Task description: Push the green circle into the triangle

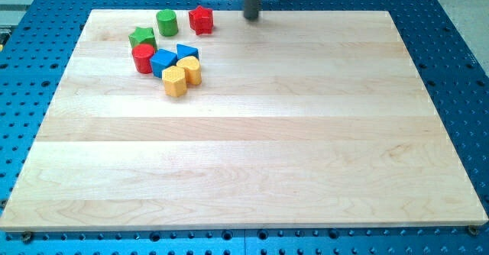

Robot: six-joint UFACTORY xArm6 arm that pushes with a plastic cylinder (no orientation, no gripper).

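The green circle (166, 23) stands near the board's top left. The blue triangle (186, 52) lies below and slightly right of it, apart from it, at the upper right of a cluster. My tip (251, 17) is at the board's top edge, well to the right of the green circle, with the red block (201, 19) between them. The tip touches no block.
A green star (142, 37) sits left of the circle. Below it are a red cylinder (143, 58), a blue cube (163, 62), a yellow hexagon (175, 81) and a second yellow block (191, 69). The wooden board (252, 133) lies on a blue perforated table.
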